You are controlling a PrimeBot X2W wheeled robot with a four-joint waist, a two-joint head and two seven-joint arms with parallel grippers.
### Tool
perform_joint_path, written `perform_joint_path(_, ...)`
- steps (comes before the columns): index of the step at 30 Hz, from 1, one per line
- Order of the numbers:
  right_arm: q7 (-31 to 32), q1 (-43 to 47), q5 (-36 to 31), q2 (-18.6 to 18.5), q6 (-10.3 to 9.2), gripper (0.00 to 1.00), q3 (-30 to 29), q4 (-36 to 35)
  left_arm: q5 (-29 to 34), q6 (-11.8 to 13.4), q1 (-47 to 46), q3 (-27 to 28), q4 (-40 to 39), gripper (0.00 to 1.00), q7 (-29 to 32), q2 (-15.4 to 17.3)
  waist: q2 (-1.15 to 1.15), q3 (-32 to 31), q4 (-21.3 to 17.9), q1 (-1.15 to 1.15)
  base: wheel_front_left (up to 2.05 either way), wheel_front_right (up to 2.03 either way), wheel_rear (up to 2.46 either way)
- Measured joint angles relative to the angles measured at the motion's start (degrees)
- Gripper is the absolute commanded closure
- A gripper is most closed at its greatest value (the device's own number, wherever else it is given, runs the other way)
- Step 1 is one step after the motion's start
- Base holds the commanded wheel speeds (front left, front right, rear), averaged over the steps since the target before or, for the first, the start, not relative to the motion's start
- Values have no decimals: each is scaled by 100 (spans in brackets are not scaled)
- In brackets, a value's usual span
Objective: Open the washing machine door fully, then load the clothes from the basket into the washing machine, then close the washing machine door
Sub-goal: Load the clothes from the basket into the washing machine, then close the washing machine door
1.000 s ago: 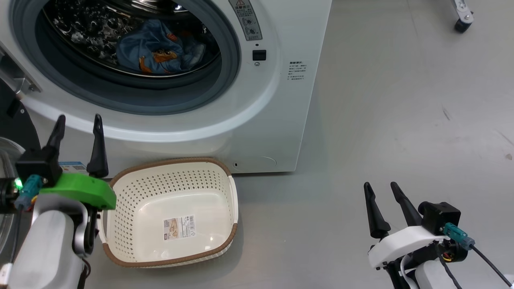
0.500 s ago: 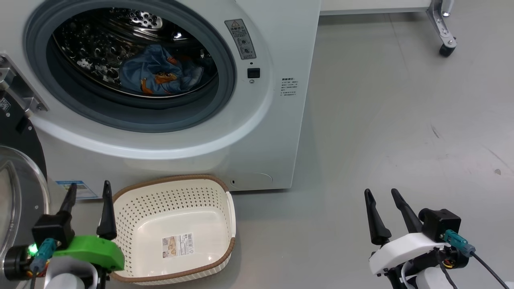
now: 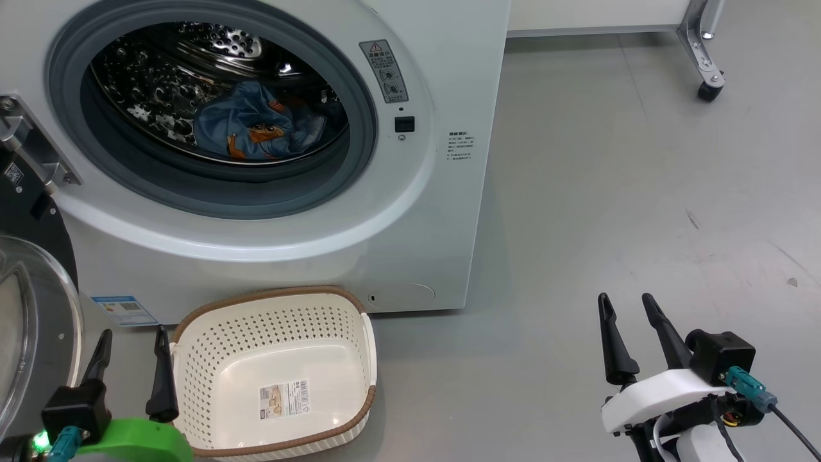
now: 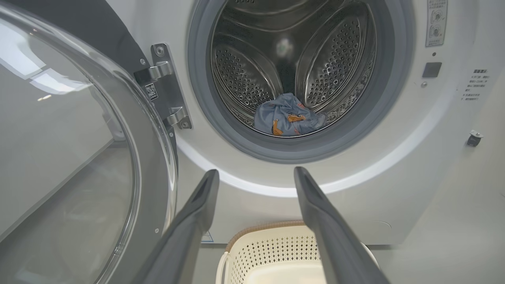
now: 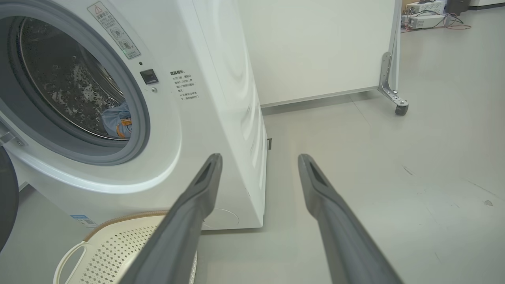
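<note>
While one basket (image 3: 211, 359) sits outside, one clothes bundle (image 3: 253, 131) occupies the drum (image 3: 160, 70).

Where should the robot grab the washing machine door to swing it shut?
Likely grip the washing machine door by its rim, far from the hinge, left pincer coming from its outer side: it stands open leftward, and its bulging glass offers no pinch.

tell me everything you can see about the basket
The basket is cream-white plastic, a rounded rectangle with walls full of small holes, a brown woven-look rim and pale loop handles at its sides. It stands upright and empty on the grey floor, close in front of the washing machine. A paper label with a barcode sits inside its bottom. The left gripper hangs open beside its left rim; whether a finger touches it cannot be told.
</note>
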Motion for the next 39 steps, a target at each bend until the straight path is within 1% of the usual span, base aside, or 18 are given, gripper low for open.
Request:
perform_joint_path(10,0,124,-53,7,21,0,-1,-19,47,-8,244,1,-136,0,0,-151,0,-59,4,0,0,0,0)
perform_joint_path(21,0,158,-94,10,44,0,-12,-19,144,-10,358,18,-280,0,0,-153,0,-105,4,0,0,0,0)
perform_joint_path(25,0,231,-96,13,45,0,-13,-18,141,-102,376,19,-319,0,0,-181,0,-112,6,0,0,0,0)
perform_joint_path(39,0,232,-112,15,51,0,-35,-20,187,-109,457,98,-371,0,0,-191,0,-107,34,0,0,0,0)
